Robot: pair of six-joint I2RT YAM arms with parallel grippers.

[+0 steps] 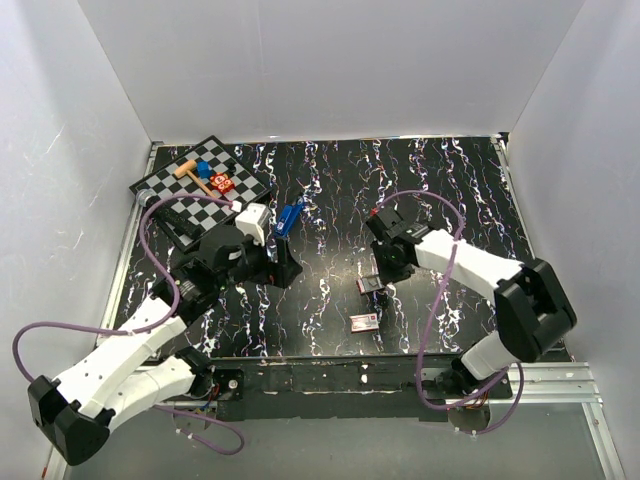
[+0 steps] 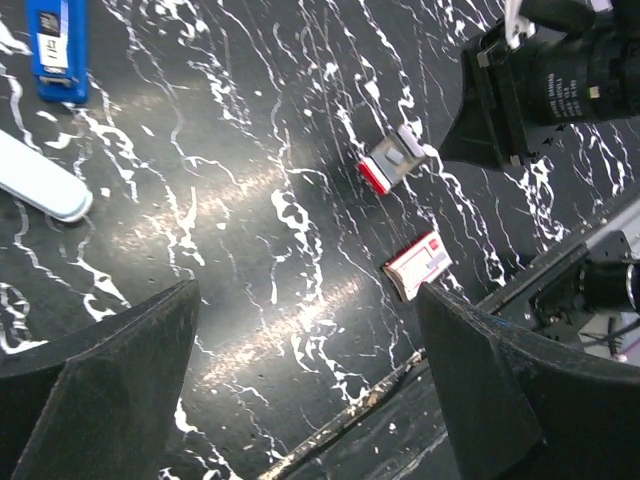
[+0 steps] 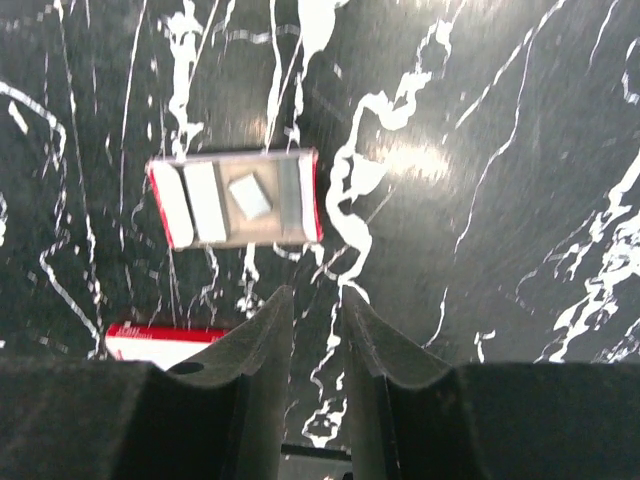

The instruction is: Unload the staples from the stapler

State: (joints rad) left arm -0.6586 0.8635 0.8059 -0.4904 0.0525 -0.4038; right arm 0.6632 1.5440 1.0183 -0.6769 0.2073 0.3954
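The stapler (image 1: 289, 219) lay on the bench (image 1: 450, 190) beyond the left claw (image 2: 300, 390), whose fingers stood wide apart, grasping nothing. The right claw (image 3: 316, 330) was nearly clenched and empty, hovering just short of an open red-edged staple box (image 3: 235, 198) holding whitish staples (image 3: 250, 196) — possibly the unloaded ones. Judging by this, unloading looked late or finished; next, confirm the magazine — hidden from every view.

Black white-veined marble-pattern table (image 1: 440, 190) carries a black-and-white checkerboard (image 1: 190, 195) upper left, a dark royal-blue plastic stapler (image 1: 289, 219) centre, an open red-edged staple tray (image 1: 372, 284) and a red-and-white flat box (image 1: 364, 321) lower centre.
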